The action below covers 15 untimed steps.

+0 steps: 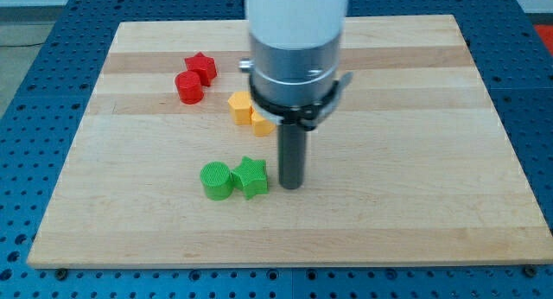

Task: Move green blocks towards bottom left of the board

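A green cylinder point(217, 180) and a green star block point(251, 176) sit side by side, touching, in the lower middle of the wooden board point(415, 213). My tip point(291, 187) rests on the board just to the right of the green star, a small gap apart from it. The dark rod rises from there into the arm's wide white and silver body, which covers the top middle of the view.
A red star point(201, 67) and a red cylinder point(188, 87) lie at the upper left. Two orange blocks point(241, 107) sit beside the arm body, one partly hidden by it. Blue perforated table surrounds the board.
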Each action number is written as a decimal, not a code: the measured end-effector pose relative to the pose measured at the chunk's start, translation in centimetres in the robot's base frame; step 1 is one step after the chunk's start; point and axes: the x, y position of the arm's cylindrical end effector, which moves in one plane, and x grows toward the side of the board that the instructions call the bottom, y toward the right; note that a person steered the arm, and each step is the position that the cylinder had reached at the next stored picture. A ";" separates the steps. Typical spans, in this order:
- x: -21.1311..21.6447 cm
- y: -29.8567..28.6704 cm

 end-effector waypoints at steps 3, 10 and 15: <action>-0.5 -7.9; -2.4 -11.8; 2.9 -16.0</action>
